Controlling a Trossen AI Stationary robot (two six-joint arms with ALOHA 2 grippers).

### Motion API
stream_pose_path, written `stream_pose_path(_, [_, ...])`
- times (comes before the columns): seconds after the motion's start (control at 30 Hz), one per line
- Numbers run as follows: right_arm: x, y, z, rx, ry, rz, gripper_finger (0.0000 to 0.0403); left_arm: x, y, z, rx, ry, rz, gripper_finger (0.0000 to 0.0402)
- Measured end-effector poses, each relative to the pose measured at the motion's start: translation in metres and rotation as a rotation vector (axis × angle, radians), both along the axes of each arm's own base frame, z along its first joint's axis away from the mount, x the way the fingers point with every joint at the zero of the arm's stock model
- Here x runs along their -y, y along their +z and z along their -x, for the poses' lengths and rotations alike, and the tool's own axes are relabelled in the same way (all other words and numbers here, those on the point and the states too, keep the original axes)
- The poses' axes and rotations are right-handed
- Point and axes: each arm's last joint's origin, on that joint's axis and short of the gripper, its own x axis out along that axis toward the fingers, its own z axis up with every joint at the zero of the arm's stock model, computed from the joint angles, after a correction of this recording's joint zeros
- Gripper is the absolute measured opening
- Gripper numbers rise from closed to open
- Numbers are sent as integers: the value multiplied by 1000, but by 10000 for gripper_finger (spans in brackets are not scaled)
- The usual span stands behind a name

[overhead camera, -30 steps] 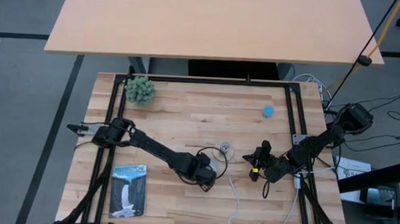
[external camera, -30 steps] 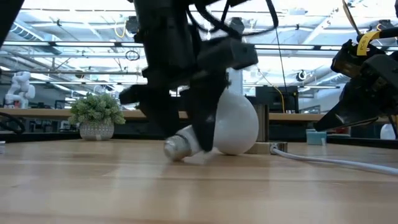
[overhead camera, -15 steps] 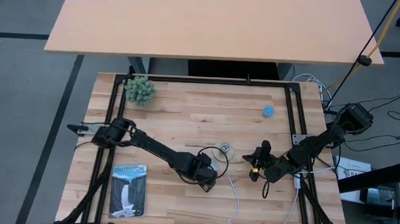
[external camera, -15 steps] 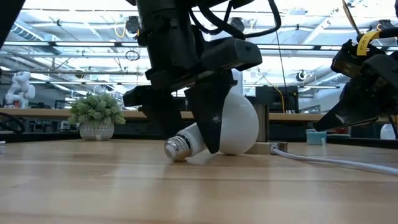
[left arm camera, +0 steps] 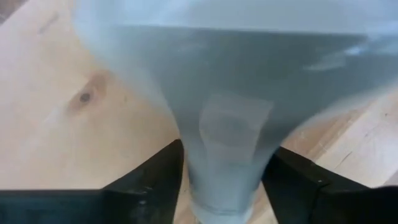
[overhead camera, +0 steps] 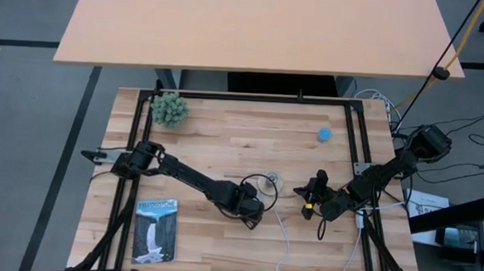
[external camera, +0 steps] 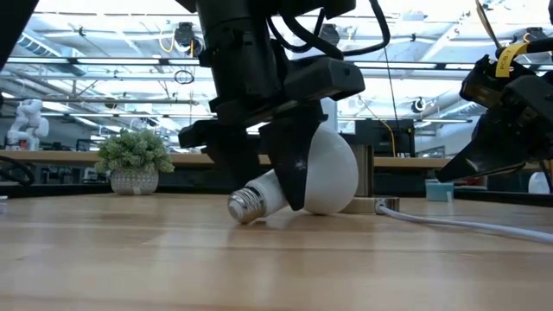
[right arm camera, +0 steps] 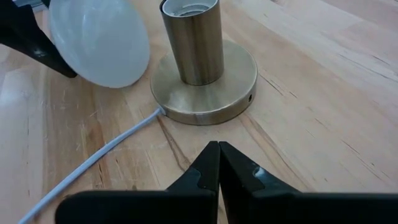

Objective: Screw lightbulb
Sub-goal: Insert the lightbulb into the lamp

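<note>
The white lightbulb lies on its side on the table next to the socket, dome toward the socket and metal screw end toward the near left. My left gripper stands over it, shut on its tapering body. The round metal socket stands upright on its disc base, its white cord trailing toward the near edge. My right gripper is shut and empty, just right of the socket, also seen in the high view. My left gripper pinches the bulb's narrow cone-shaped body between its two fingers, just behind the screw end. The fingers come from above, pointing down, and lie across the bulb. The bulb is tilted, its dome low at the table.
A small blue cap lies at the far right. A potted plant stands at the far left corner. A picture booklet lies at the near left. The black frame rails run along the table's sides.
My left gripper has shifted slightly about the bulb's body and settled on it. The bulb has stayed in place on the table.
</note>
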Motion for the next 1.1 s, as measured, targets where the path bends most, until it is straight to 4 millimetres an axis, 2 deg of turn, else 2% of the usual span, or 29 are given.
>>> stream_pose_path(0.1, [0, 0, 0, 0, 0, 0, 0, -1, 0, 0, -1, 0, 8, 164])
stream_pose_path(0.2, [0, 0, 0, 0, 0, 0, 0, -1, 1, 0, -1, 0, 8, 149])
stream_pose_path(0.53, [0, 0, 0, -1, 1, 2, 0, -1, 1, -1, 13, -17, -45, 193])
stream_pose_path(0.8, [0, 0, 0, -7, 8, -5, 0, 23, 23, 6, 132, -87, -137, 172])
stream_pose_path(0.93, [0, -1, 1, -15, 11, -14, 0, 28, 24, 8, 144, -94, -152, 162])
stream_pose_path(1.1, [0, -1, 0, -15, 13, -19, 0, 31, 37, 11, 190, -109, -193, 163])
